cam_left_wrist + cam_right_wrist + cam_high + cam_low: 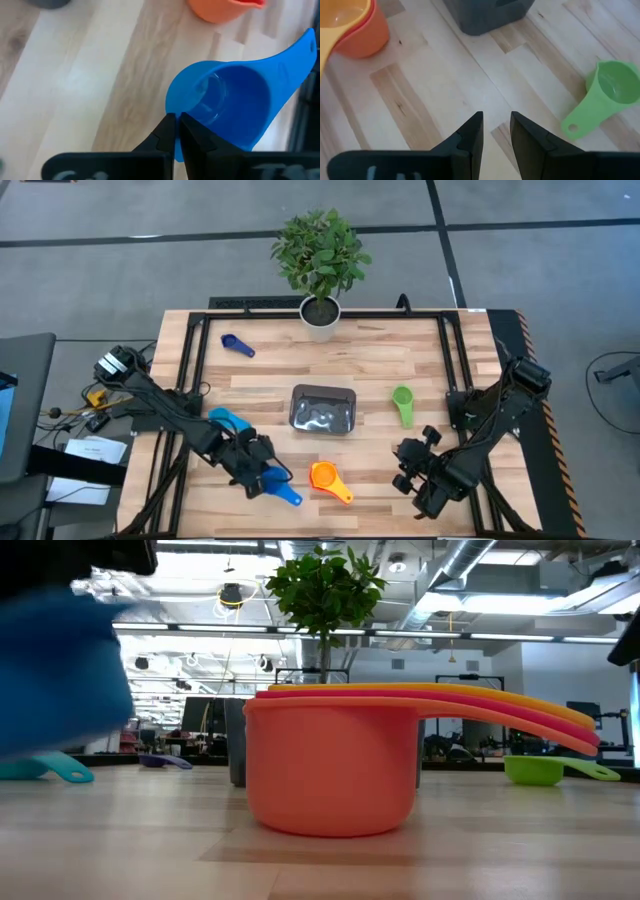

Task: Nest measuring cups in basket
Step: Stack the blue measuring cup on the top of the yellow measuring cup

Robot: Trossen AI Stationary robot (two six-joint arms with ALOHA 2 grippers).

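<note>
My left gripper (262,477) is pinched tight on the rim of the blue cup (235,102), at the table's near-left. Just right of it sits the orange cup (324,476) with yellow and red nested inside. The basket (322,409) lies mid-table, the green cup (402,397) to its right, the dark blue cup (234,344) far left. My right gripper (496,131) hovers near-right, fingers slightly apart, holding nothing.

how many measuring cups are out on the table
7: dark blue far left, teal by left arm, blue in left claw, green right of basket, orange stack of three at front; others may hide inside.
</note>
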